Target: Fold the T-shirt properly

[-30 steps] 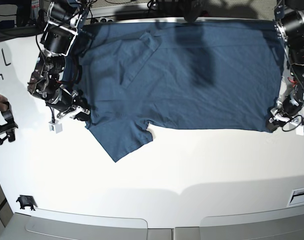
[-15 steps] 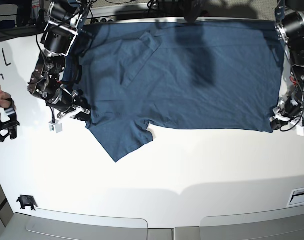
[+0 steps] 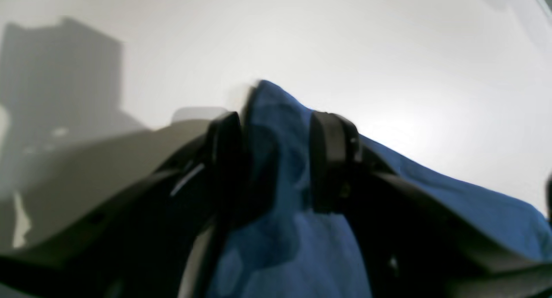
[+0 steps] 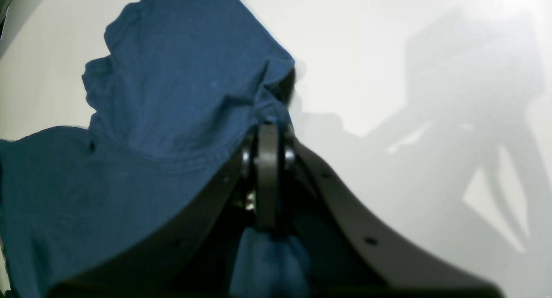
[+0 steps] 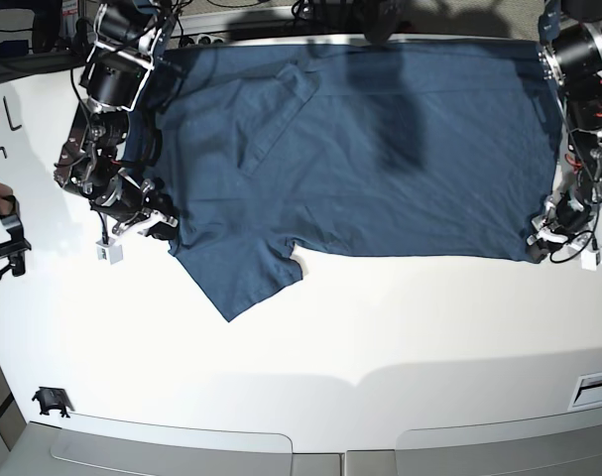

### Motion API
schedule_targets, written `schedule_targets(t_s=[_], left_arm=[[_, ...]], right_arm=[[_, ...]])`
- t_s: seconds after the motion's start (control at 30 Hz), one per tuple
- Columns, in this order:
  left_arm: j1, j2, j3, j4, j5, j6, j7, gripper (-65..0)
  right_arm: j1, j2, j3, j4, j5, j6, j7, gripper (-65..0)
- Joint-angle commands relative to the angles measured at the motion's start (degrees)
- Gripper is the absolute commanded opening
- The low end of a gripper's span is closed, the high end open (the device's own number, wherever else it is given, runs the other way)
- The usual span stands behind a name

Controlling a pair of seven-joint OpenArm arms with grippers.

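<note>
Item: one T-shirt [image 5: 380, 149], dark navy, short-sleeved, lying spread across the far part of the white tabletop [image 5: 380, 337]. The body ran sideways, with the hem at the end under the left arm. One sleeve [image 5: 246, 273] pointed out toward the near edge, and the other sleeve [image 5: 281, 114] was folded in over the chest.

Left gripper [image 3: 276, 160]: jaws stood wide, with the hem corner of the cloth rising between the two pads. The wrist view was blurred, and the pads did not appear to pinch the fabric.

Right gripper [image 4: 268, 160]: jaws were shut tight on a pinch of the T-shirt near the sleeve seam. The cloth bunched up just ahead of the pads and trailed below them.

Handling, by judgement: light, soft and limp, with no stiffness of its own. It would probably sag and crease wherever it was unsupported, and drag rather than slide cleanly over the tabletop. It was not fragile. A thin single layer could slip out of a shallow pinch.

Where to take hold, by judgement: at the corners and stitched edges, meaning the hem corners, sleeve seams and shoulders. There the fabric was doubled and gave the pads more to bite on. Both ends would probably need lifting together to keep the fold line straight.
</note>
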Motion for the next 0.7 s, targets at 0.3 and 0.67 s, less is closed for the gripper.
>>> schedule_targets(t_s=[0.3,0.67], left_arm=[[-1.2,-1.14,-0.15,0.72,-0.63,-0.61,-1.01,-65.0],[-0.11,-3.89,-0.17,0.9,-11.43,-8.03,0.83,-65.0]], right_arm=[[1.38,0.68,0.2,0.9,1.27,0.46,0.87,-65.0],[1.27,1.29,0.26,2.54,3.26,3.23,-1.2,-65.0]])
